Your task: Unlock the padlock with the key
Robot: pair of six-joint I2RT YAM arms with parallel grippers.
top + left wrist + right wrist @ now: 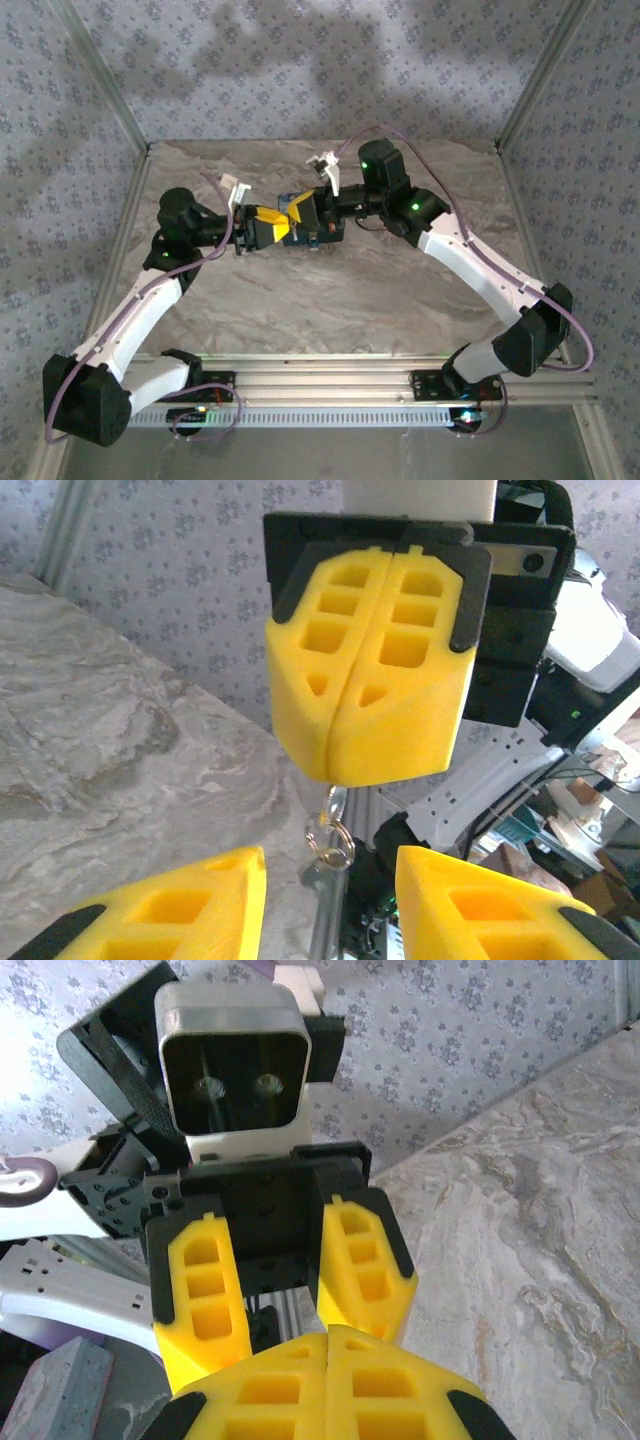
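Marbled table (pixel 350 300), one dangling keyring (pixel 333 832)

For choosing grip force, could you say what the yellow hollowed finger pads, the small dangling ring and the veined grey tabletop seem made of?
Yellow hollowed finger pads: likely matte foam or soft plastic, grainy surface. Small ring: metal, with brassy glints. Tabletop: marble-look veining, stone or printed laminate, unclear.
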